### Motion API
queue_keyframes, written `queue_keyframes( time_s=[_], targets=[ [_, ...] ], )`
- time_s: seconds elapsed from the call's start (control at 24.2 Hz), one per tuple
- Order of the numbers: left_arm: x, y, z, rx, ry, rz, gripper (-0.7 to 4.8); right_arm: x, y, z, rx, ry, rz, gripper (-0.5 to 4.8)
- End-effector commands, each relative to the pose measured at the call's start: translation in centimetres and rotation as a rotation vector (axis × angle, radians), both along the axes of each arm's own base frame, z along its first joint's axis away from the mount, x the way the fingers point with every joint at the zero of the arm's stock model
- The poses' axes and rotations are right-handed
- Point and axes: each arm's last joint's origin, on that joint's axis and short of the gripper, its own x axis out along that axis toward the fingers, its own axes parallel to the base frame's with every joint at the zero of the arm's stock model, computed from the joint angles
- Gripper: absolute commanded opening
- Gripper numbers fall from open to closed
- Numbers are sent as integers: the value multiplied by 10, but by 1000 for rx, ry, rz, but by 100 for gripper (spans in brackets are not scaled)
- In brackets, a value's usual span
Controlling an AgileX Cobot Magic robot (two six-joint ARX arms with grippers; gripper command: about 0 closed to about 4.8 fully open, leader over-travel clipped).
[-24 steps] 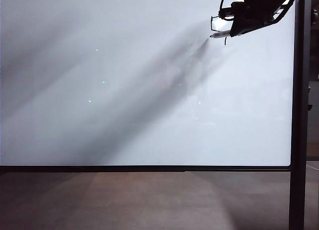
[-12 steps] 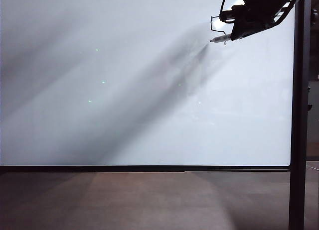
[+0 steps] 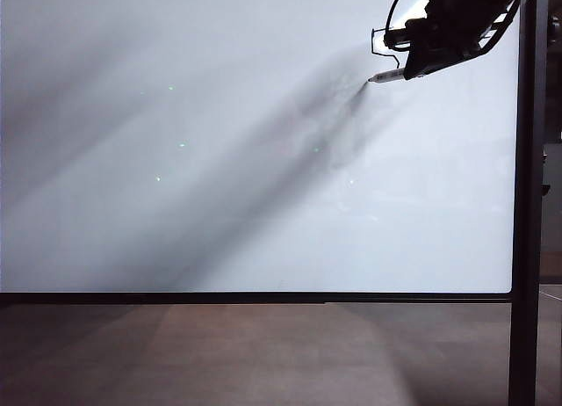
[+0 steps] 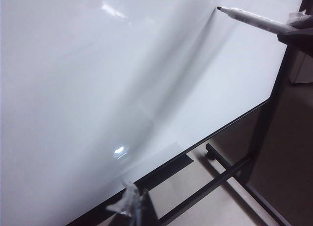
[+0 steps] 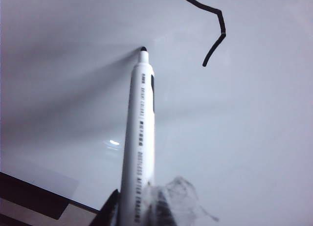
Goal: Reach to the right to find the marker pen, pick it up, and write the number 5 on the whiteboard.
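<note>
Marker pen, slim white-grey cylinder with black tip, sits pinched in the right gripper near the glossy white black-framed whiteboard, beside a partly drawn black stroke. Keep pressure light and steady. Left gripper: state unclear.

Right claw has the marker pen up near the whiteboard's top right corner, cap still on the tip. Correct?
Not quite: the cap is off. The right wrist view shows the bare black tip of the marker pen pointing at the whiteboard, beside a black stroke already drawn. The rest holds: the right claw grips the pen near the board's top right corner.
</note>
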Motion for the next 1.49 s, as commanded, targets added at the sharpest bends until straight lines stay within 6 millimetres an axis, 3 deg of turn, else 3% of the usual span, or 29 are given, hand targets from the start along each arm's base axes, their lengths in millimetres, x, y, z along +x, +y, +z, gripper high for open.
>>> queue_keyframes(
  time_s=[0.04, 1.49],
  targets=[
    [-1, 1, 3, -7, -12, 3, -5, 0, -1, 7, 9, -43, -5, -6],
    [-1, 1, 3, -7, -12, 3, -5, 6, -31, 5, 2, -23, -93, -6]
  ],
)
